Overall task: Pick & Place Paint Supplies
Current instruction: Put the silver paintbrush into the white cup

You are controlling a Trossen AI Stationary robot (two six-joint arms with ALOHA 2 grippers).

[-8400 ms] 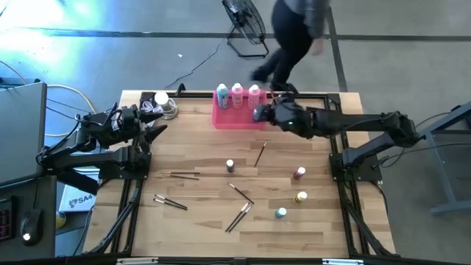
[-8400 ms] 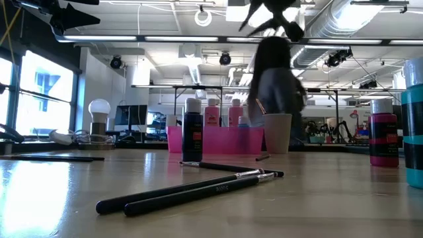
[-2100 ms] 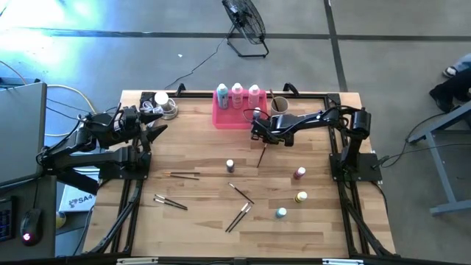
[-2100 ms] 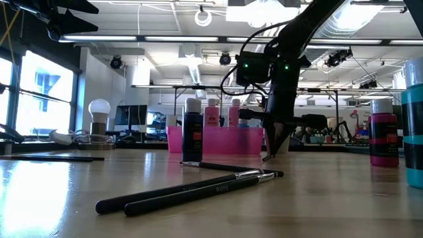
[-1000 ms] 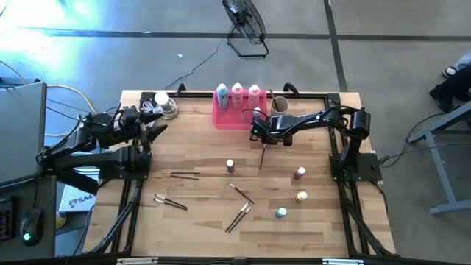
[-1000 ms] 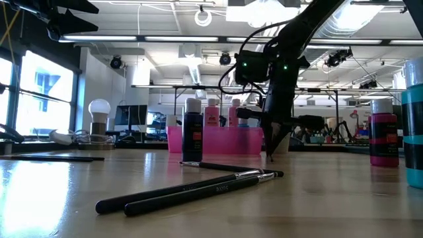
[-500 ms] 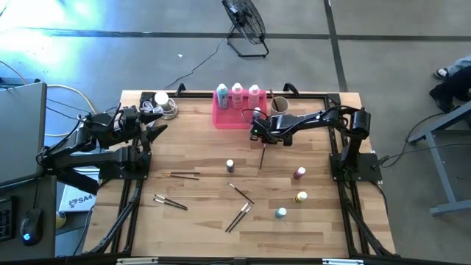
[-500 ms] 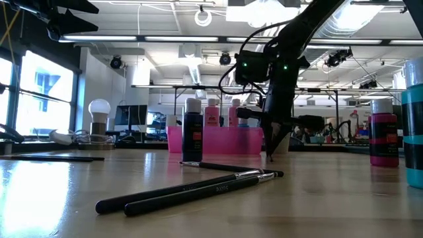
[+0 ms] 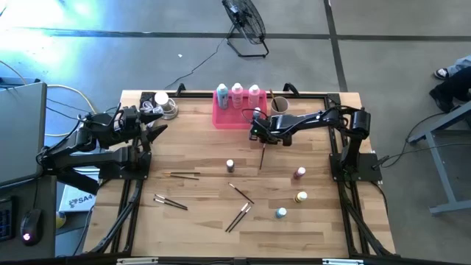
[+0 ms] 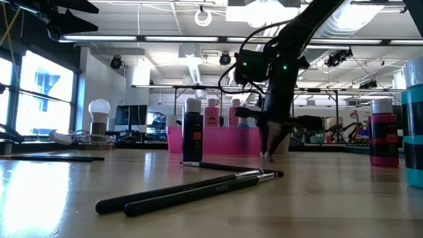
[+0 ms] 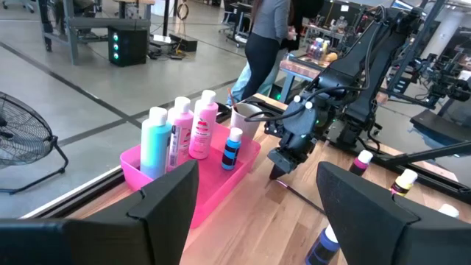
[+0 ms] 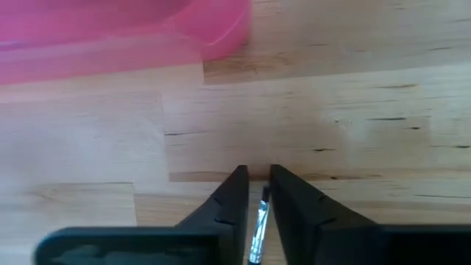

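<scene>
My right gripper (image 12: pixel 258 193) sits just near of the pink tray (image 12: pixel 110 37), fingers narrowly apart around 1 paintbrush (image 12: pixel 258 232); left gripper (image 11: pixel 254 202) wide apart, far-left.

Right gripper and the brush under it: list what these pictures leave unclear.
- Right gripper: fingers sit narrowly apart around the paintbrush; whether they touch it is not visible.
- Paintbrush: in the right wrist view the fingers and the picture's edge cut off most of it.
- Low view: the gripper hides the beige cup and the brush tip's contact with the table.
- High view: the fingers are too small to judge.
</scene>
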